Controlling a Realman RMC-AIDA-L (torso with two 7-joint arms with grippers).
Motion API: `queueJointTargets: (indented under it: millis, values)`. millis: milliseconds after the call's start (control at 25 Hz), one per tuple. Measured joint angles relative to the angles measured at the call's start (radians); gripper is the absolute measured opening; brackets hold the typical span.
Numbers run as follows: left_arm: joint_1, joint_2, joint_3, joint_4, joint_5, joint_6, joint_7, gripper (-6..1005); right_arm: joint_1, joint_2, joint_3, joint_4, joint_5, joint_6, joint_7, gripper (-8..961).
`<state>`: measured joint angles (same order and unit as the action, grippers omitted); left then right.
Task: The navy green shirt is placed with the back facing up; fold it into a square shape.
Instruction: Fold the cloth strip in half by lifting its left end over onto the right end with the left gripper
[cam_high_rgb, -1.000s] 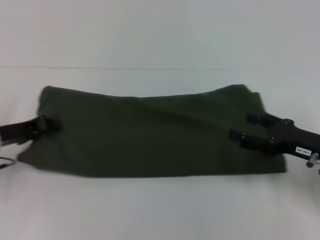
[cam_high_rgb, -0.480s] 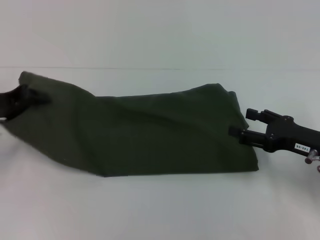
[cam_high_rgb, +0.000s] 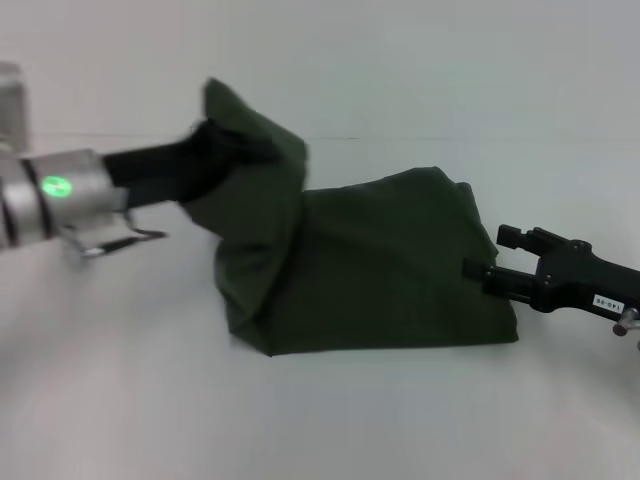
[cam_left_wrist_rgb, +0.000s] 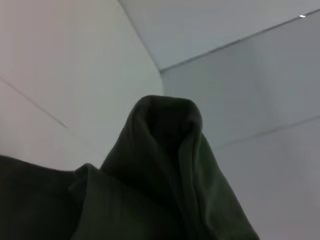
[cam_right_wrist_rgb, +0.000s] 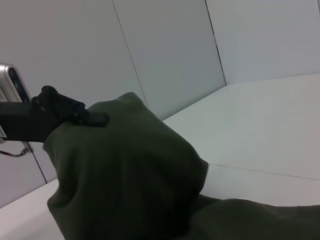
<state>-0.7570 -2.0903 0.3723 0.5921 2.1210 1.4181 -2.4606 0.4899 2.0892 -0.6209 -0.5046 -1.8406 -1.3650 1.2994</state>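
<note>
The navy green shirt lies on the white table, plain side showing, no print visible. My left gripper is shut on the shirt's left end and holds it raised above the table, so the cloth hangs in a drooping fold over the shirt's left part. The right wrist view shows this gripper pinching the lifted cloth. The left wrist view shows bunched cloth, the table and pale walls. My right gripper is open, low at the shirt's right edge, holding nothing.
The white table runs back to a pale wall behind the shirt. Bare table shows in front of and to the left of the shirt. No other objects are in view.
My left gripper has lifted the shirt's left end up and carried it to the right, over the shirt. The shirt's right edge slid left a second ago. The right gripper has stayed put.
</note>
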Motion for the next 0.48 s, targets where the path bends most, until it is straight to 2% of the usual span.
queueJointTargets:
  millis: [200, 280, 480]
  values:
    - [-0.037, -0.059, -0.002, -0.126, -0.032, -0.12, 0.071, 101, -0.014, 0.0, 0.0, 0.0, 0.008, -0.004, 0.0, 912]
    - [-0.041, -0.075, -0.003, -0.169, -0.062, -0.171, 0.098, 102, -0.017, 0.0, 0.001, 0.001, 0.009, -0.006, 0.0, 912]
    - [-0.05, -0.081, -0.01, -0.377, -0.215, -0.272, 0.272, 104, -0.027, -0.001, 0.004, 0.002, 0.009, -0.008, 0.0, 911]
